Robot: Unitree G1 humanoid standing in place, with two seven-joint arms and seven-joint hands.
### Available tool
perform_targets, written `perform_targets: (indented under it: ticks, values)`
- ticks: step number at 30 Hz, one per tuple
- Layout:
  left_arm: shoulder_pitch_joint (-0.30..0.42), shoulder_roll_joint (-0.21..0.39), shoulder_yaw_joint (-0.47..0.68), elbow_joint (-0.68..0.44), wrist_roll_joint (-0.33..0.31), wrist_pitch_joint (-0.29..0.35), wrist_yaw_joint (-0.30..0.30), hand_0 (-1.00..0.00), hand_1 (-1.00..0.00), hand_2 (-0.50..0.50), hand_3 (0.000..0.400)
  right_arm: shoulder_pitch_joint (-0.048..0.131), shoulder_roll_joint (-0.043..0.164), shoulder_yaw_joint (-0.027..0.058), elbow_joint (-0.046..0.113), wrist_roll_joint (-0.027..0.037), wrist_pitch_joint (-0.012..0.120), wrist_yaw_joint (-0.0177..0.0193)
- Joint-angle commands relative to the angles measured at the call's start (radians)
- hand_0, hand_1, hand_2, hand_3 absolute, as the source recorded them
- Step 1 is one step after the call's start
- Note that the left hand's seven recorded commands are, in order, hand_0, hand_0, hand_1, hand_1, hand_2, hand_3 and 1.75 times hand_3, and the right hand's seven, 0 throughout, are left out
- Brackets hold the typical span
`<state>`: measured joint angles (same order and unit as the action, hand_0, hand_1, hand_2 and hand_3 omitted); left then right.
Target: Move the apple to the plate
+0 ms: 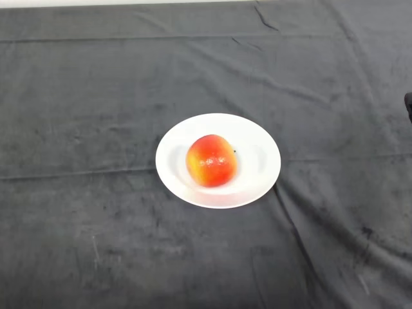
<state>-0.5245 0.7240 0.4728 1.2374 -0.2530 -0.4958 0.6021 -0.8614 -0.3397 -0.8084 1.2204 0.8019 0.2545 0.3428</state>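
A red and yellow apple [211, 160] lies on a round white plate [261, 151] in the middle of the table. The apple sits a little left of the plate's centre, and its stem end points to the right.
A dark wrinkled cloth [96, 212] covers the whole table. A pale strip runs along the table's far edge [96, 2]. A small dark thing [408, 103] shows at the right edge of the view.
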Motion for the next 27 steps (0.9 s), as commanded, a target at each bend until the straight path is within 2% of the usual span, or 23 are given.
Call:
perform_targets:
  ticks: [1,27]
  values:
    - [0.015,0.029,0.014,-0.03,0.022,0.01,-0.006,0.0,0.0,0.0,0.0,-0.021,-0.026,-0.0133,0.002,0.0098,-0.004,0.0021]
    - [0.009,0.032,0.019,-0.034,0.039,0.024,-0.02,0.0,0.0,0.0,0.0,-0.021,-0.026,-0.0133,0.002,0.0097,-0.003,0.002]
